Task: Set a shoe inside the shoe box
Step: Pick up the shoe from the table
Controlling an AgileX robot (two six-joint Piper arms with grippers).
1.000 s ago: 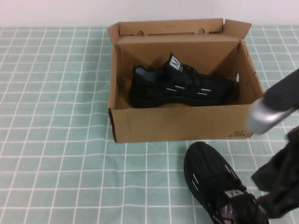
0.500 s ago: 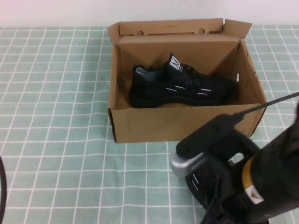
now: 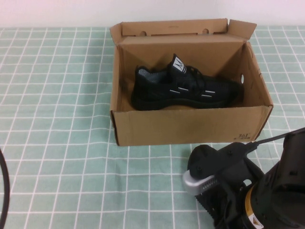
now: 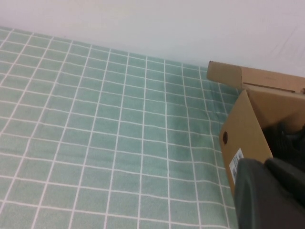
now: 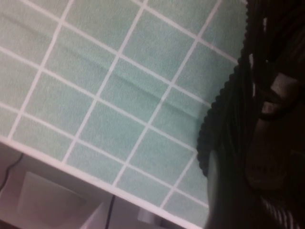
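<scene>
I see the shoe box point(image 3: 190, 125) open-topped, lid folded back; one sneaker point(image 3: 186, 88) fills its far half, the near strip bare. My right gripper point(image 3: 224, 210) crowds the bench point(image 3: 57, 143) before it. Left gripper point(image 4: 267, 191) sits beside the box's end.

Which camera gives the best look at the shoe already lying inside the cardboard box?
The high view: the boxed shoe shows whole inside the open shoe box. The left wrist view catches only a dark sliver of it; the right wrist view shows none.
</scene>
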